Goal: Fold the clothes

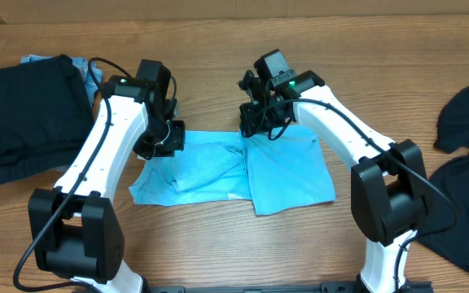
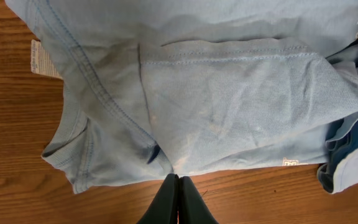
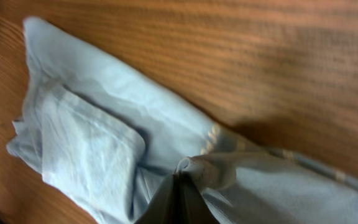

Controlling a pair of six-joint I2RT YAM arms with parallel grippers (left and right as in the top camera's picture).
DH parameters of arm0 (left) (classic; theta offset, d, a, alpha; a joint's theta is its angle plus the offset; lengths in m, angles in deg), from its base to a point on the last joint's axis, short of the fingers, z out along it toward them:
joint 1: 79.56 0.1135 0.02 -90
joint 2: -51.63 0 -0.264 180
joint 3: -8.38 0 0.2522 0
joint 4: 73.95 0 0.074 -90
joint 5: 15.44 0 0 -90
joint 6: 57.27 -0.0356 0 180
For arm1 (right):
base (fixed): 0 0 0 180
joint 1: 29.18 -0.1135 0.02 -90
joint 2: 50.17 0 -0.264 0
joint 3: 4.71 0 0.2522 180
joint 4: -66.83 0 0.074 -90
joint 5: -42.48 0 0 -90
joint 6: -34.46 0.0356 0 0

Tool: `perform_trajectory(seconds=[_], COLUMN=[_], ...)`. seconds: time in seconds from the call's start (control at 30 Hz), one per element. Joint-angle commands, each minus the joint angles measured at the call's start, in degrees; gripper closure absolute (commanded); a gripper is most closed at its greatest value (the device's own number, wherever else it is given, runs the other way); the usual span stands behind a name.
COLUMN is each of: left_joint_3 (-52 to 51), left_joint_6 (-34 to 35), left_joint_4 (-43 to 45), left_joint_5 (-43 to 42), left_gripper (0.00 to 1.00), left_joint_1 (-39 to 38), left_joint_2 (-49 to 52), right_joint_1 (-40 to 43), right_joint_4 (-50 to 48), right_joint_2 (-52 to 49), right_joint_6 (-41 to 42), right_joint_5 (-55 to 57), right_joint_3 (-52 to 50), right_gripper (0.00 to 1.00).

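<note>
The jaws of the left gripper [image 2: 178,182] are pressed together, and their tips meet just above the edge of the blue shirt [image 1: 287,175], where a crease runs toward them, but I judge that they hover over the cloth and hold nothing. The jaws of the right gripper [image 3: 178,183] are also clenched, but here a small bunch of the cloth stands up right at their tips. Outward from both pairs of jaws the shirt spreads over the worktop [image 1: 218,244], on the side toward the robot; on the other side of the jaws there is only bare wood. The long axis of the shirt goes from one pair of jaws to the other and then further beyond the right jaws; beyond the left jaws there is only a short corner. So only the right gripper has cloth at its tips, and the left holds none. In my judgement the coming move must open the right jaws and let the cloth go, with the left jaws staying still. A black pile [image 1: 23,114] lies well apart beyond the left jaws.
</note>
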Motion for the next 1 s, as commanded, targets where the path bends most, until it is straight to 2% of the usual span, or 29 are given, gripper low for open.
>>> perform_trajectory(seconds=[0.0, 0.03, 0.07, 0.17, 0.2, 0.23, 0.27, 0.37, 0.43, 0.57, 0.7, 0.73, 0.8, 0.97], left_joint_3=[1.2, 1.2, 1.2, 1.2, 1.2, 1.2, 1.2, 1.2, 1.2, 1.2, 1.2, 1.2, 1.2, 1.2], left_joint_6=[-0.9, -0.9, -0.9, -0.9, -0.9, -0.9, -0.9, -0.9, -0.9, -0.9, -0.9, -0.9, -0.9, -0.9], left_joint_4=[0.0, 0.1, 0.1, 0.0, -0.1, -0.2, -0.2, -0.2, -0.3, -0.4, -0.6, -0.6, -0.6, -0.6], left_joint_5=[-0.3, -0.3, -0.3, -0.3, -0.3, -0.3, -0.3, -0.3, -0.3, -0.3, -0.3, -0.3, -0.3, -0.3], left_gripper=[0.96, 0.96, 0.96, 0.96, 0.96, 0.96, 0.96, 0.96, 0.96, 0.95, 0.95, 0.95, 0.95, 0.95], left_joint_1=[0.2, 0.1, 0.2, 0.2, 0.2, 0.2, 0.1, 0.2, 0.2, 0.2, 0.2, 0.2, 0.2, 0.2], left_joint_2=[-1.4, -1.4, -1.4, -1.4, -1.4, -1.4, -1.4, -1.4, -1.4, -1.4, -1.4, -1.4, -1.4, -1.4], right_joint_1=[0.4, 0.4, 0.4, 0.4, 0.4, 0.9, 1.8, 4.7, 6.8, 9.1, 4.1, 1.8, -2.2, -8.9], right_joint_4=[-1.4, -0.8, -0.1, 4.2, 6.4, 9.0, 11.8, 17.2, 21.7, 30.2, 28.3, 26.1, 20.3, 4.7], right_joint_2=[2.1, 2.1, 2.1, 2.1, 2.1, 2.3, 3.2, 9.4, 15.0, 18.5, 18.5, 18.5, 18.5, 18.5], right_joint_6=[-0.8, -0.8, -0.8, -0.8, -0.8, -0.3, 0.5, 4.5, 5.7, 5.7, 5.5, 5.5, 5.5, 5.6], right_joint_5=[-1.0, -1.0, -1.0, 2.1, 6.0, 10.3, 13.5, 19.5, 21.5, 18.5, 11.8, 11.8, 12.1, 12.3], right_joint_3=[1.2, 1.2, 1.2, 1.2, 1.2, 1.2, 1.2, 1.2, 1.2, 0.3, -9.9, -12.9, -18.5, -29.5], right_gripper=[0.96, 0.92, 0.83, 0.72, 0.73, 0.80, 0.82, 0.79, 0.72, 0.66, 0.60, 0.59, 0.52, 0.52])
